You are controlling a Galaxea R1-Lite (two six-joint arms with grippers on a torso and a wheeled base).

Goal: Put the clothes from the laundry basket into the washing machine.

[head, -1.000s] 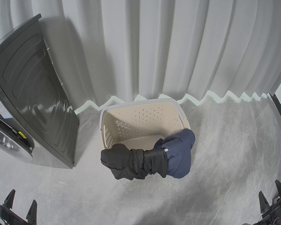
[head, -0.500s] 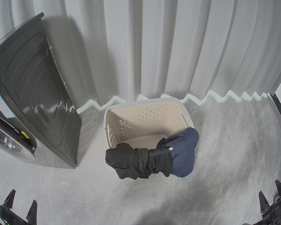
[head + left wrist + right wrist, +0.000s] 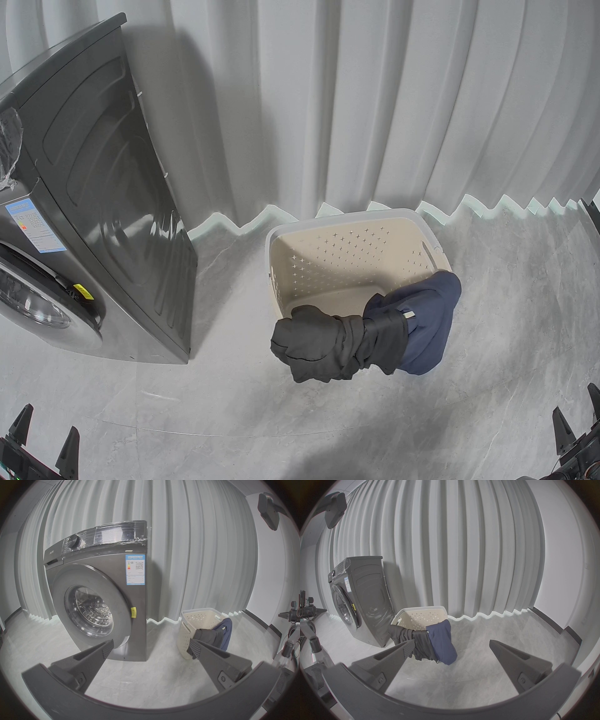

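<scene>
Logged one beige perforated plastic laundry basket, upright on the pale grey marble-patterned floor, close before the white pleated curtain. Found two items of clothing draped over the basket's near rim, hanging partly inside and partly down the outer wall. Listed the first as a crumpled black garment, bunched toward the rim's left end. Listed the second as a navy blue garment, at the right corner, touching the black one and partly overlapped by it. Saw the basket's bottom bare behind them.

Recorded one dark grey front-loading washing machine to the left of the basket, apart from it, also on the floor. Noted a round glass porthole in its front, with the metal drum visible through it in the left wrist view, and a blue-edged label at the upper front corner.

Found the left gripper low at the near left, fingers spread apart, holding nothing. Found the right gripper low at the near right, fingers likewise spread, holding nothing. Placed both well apart from basket, clothing and machine.
</scene>
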